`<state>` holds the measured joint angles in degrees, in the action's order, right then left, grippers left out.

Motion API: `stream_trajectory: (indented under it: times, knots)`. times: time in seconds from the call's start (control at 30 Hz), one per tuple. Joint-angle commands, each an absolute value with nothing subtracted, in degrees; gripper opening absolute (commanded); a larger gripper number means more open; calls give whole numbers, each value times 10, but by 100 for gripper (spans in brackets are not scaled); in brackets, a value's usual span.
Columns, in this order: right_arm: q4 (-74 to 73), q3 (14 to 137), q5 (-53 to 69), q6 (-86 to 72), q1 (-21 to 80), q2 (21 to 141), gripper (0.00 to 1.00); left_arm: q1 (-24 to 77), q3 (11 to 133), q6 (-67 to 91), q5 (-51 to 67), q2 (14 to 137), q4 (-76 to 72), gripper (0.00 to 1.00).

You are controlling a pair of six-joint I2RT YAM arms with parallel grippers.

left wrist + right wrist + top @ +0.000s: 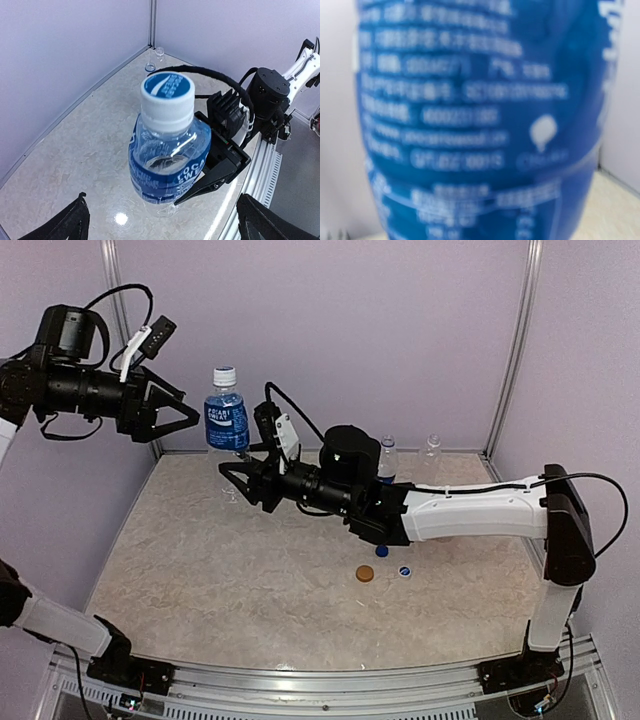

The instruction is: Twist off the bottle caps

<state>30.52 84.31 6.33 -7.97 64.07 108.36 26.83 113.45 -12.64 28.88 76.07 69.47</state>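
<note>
The right gripper [236,485] is clamping the bottle [226,422] and holding it upright above the bench's [230,590] far-left corner, probably so its cap [224,374] is standing clear for the left gripper [190,407], which is hovering near with fingers apart. An orange cap [365,573] and two blue caps [382,551] are lying loose near the beige marbled bench's middle; lilac walls [350,320] are enclosing it.

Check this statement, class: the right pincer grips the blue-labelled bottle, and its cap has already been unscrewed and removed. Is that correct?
No. The right pincer does grip the blue-labelled bottle, but its cap is still on the neck, not removed. The left wrist view shows this.
</note>
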Motion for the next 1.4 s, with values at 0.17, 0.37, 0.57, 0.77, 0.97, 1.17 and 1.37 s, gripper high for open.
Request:
stream_trajectory:
  times: [0.17, 0.37, 0.57, 0.77, 0.97, 1.17, 1.37]
  knots:
    - [401, 905, 62, -81, 698, 1094, 44, 270, 950, -123, 355, 557, 513, 99]
    - [360, 962, 116, -29, 734, 1116, 45, 275, 809, -69, 467, 462, 390, 99]
    - [295, 1020, 114, 15, 753, 1143, 46, 285, 787, -53, 474, 467, 346, 98]
    - [279, 1036, 114, 20, 756, 1151, 45, 302, 753, -19, 473, 470, 297, 86]
    - [272, 1032, 110, 27, 757, 1145, 48, 307, 746, -39, 466, 469, 319, 66]
    - [275, 986, 62, 38, 756, 1111, 89, 307, 750, -59, 403, 463, 332, 50]
    - [191, 906, -26, 62, 755, 1023, 99, 307, 729, -176, 214, 449, 345, 49]
